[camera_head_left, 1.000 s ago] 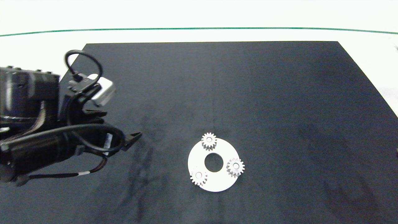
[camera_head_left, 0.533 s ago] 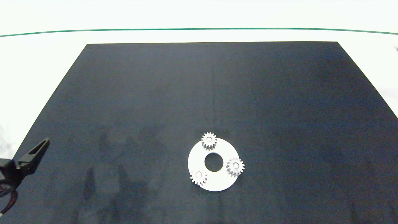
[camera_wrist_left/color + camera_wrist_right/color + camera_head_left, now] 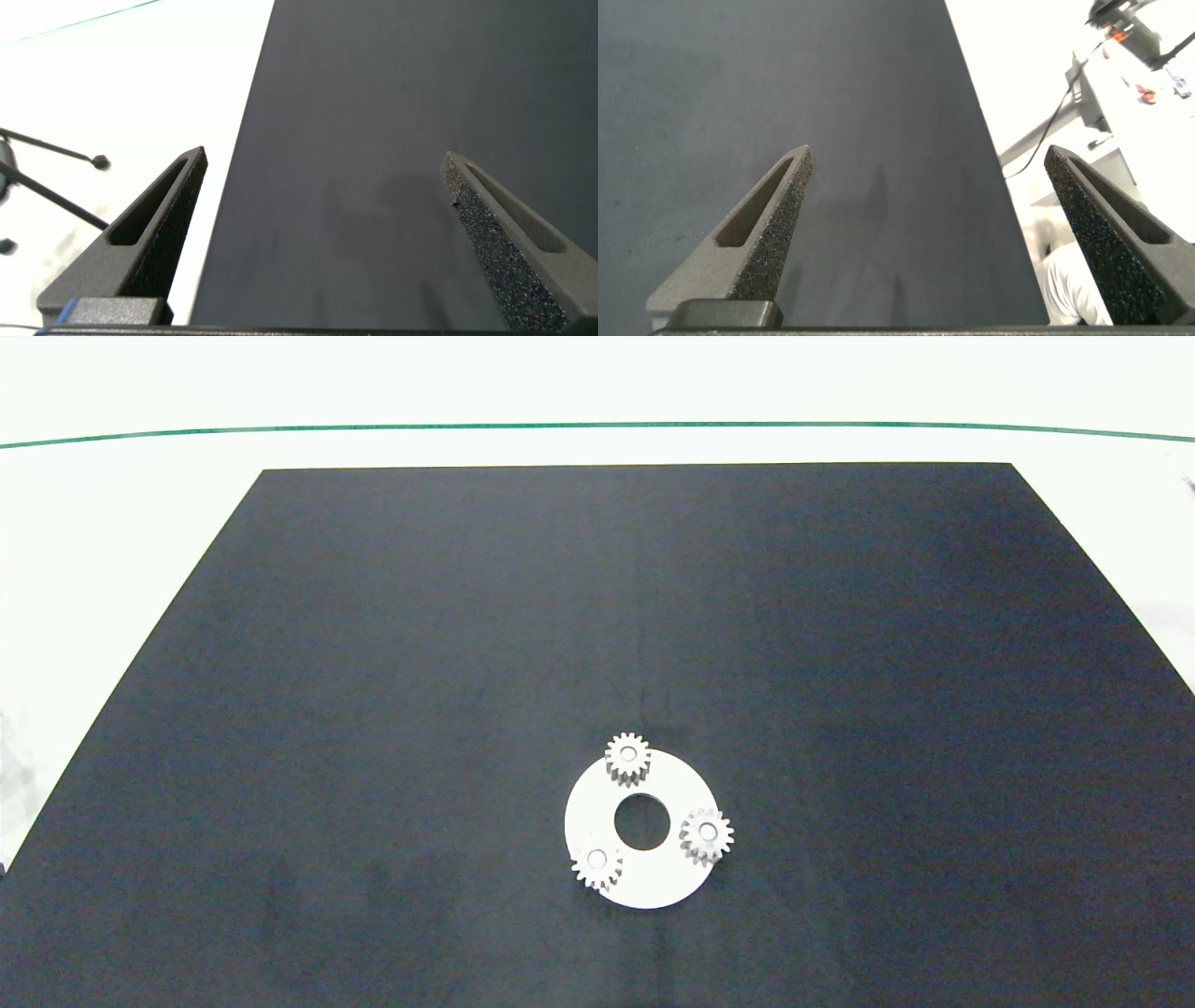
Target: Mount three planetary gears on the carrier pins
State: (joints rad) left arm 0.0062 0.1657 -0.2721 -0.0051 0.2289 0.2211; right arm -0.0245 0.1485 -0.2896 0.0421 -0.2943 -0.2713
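Observation:
A flat white disc with a large centre hole lies on the black mat, near its front middle. Three small pale gears sit on it over the pins: one at the far edge, one at the right, one at the front left. The pins show only as pale spots in the gears' centre holes. Neither arm appears in the head view. My left gripper hangs open over the mat's left edge, holding nothing. My right gripper hangs open over the mat's right edge, also with nothing in it.
White table surface surrounds the mat, with a thin green line across the far side. Past the table edge the left wrist view shows thin dark rods, and the right wrist view shows cables and equipment.
The left arm pulled back to the left and left the head view. The disc and its three gears stayed put.

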